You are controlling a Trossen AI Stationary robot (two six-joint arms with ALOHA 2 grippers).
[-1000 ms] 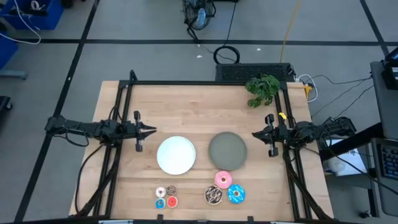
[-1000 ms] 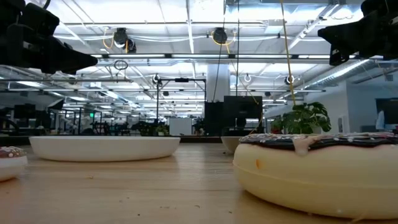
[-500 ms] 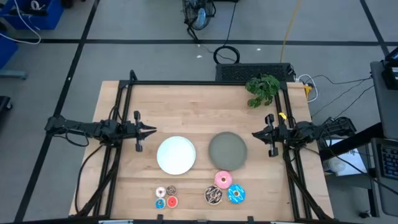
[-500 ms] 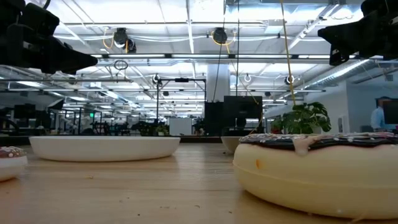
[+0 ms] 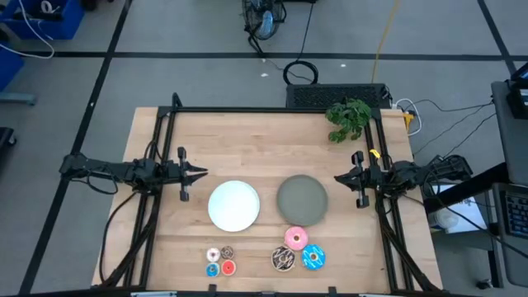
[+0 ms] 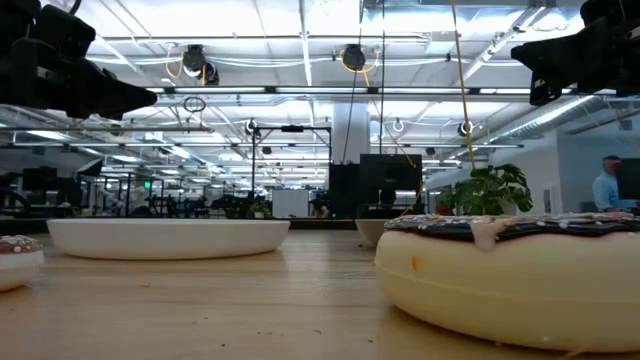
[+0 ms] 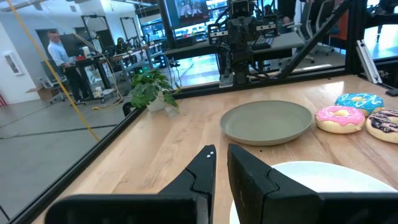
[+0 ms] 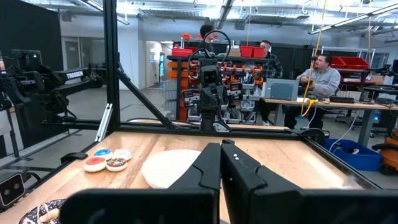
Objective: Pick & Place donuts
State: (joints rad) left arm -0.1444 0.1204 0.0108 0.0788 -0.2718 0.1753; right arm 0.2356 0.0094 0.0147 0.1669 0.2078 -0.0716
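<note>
Donuts point(image 5: 264, 257) lie near the table's front edge, before both plates point(image 5: 234, 205)

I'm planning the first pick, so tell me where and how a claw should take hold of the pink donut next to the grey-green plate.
Probably best gripped across its ring from straight above. The pink donut lies flat on the table, hole up, so its outer sides are the only graspable faces. The grey-green plate, blue sprinkled donut and brown drizzled donut crowd it on three sides, leaving little side access. The right claw is the nearer one.

Robotics lab, open hall with ceiling ducts point(image 6: 300, 95), workstations, people at desks point(image 8: 323, 78)
</note>
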